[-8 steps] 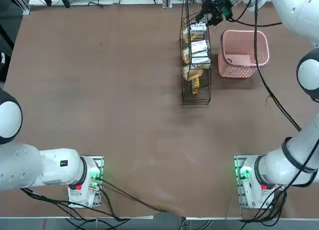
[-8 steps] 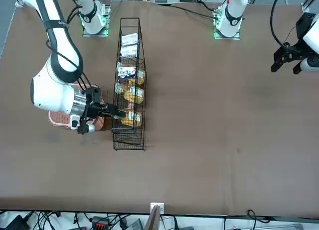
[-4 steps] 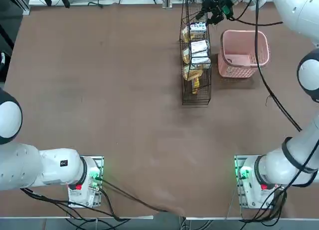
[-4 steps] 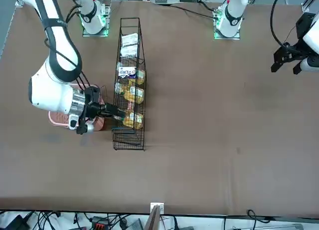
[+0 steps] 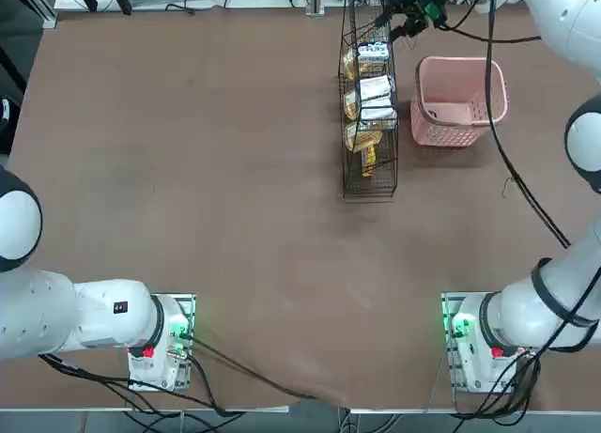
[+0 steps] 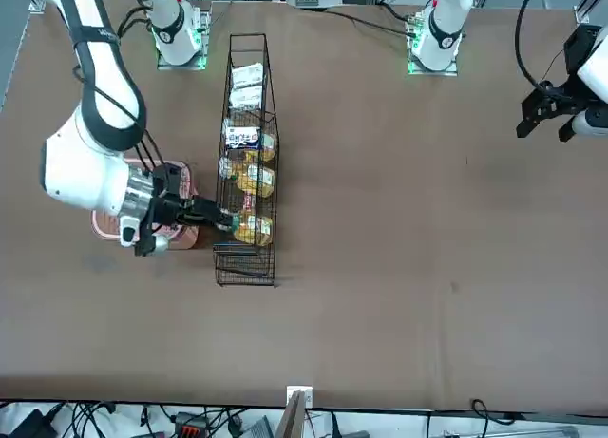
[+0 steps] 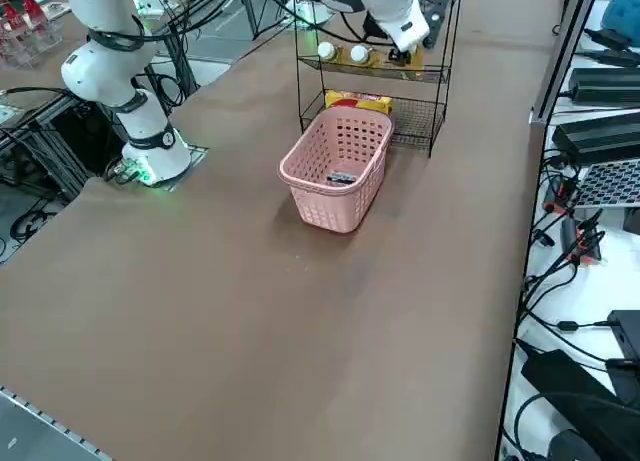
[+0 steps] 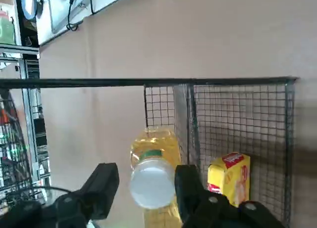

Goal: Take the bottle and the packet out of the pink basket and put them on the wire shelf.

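The bottle point(image 8: 151, 183), with a white cap and yellow body, sits between my right gripper's fingers. The right gripper point(image 8: 146, 171) is part open around the bottle. The bottle stands at the far end of the wire shelf point(image 7: 435, 81), level with an upper tier point(image 7: 403, 43). From overhead the gripper point(image 5: 399, 15) reaches in from the basket's side, beyond the pink basket point(image 5: 498, 85). The packet point(image 7: 341, 177) lies on the floor of the basket point(image 7: 330, 206). From the front the gripper point(image 6: 220, 216) touches the shelf point(image 6: 245, 267) and the arm hides part of the basket.
Two other white-capped bottles point(image 7: 325, 51) stand on the same tier. White packets point(image 5: 376, 87) and a yellow box point(image 8: 229, 173) fill other tiers. Cables and power bricks point(image 7: 600, 131) lie past the table's edge next to the shelf.
My right wrist has barely moved. The fingertips have stayed at the shelf's end with the bottle between them.
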### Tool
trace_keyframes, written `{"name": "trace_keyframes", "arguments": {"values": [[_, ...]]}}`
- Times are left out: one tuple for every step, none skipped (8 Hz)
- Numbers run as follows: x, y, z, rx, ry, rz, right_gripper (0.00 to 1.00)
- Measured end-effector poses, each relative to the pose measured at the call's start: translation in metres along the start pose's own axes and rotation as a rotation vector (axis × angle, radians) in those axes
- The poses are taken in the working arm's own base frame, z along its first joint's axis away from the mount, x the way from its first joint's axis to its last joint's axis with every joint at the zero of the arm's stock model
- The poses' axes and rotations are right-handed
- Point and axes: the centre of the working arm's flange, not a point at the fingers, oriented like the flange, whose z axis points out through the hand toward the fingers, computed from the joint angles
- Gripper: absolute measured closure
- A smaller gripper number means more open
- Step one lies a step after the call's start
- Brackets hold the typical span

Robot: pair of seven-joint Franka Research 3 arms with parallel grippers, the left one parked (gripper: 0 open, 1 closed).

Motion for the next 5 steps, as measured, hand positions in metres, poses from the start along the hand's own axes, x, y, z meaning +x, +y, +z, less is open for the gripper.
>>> {"name": "trace_keyframes", "arguments": {"values": [[0.003,0.006,-0.007,-0.004,0.011,-0.018,0.31],[0.005,0.013,-0.013,-0.008,0.018,-0.036,0.31],[0.006,0.019,-0.020,-0.021,0.018,-0.062,0.31],[0.006,0.026,-0.031,-0.052,0.007,-0.094,0.31],[0.006,0.031,-0.048,-0.090,-0.003,-0.118,0.30]]}}
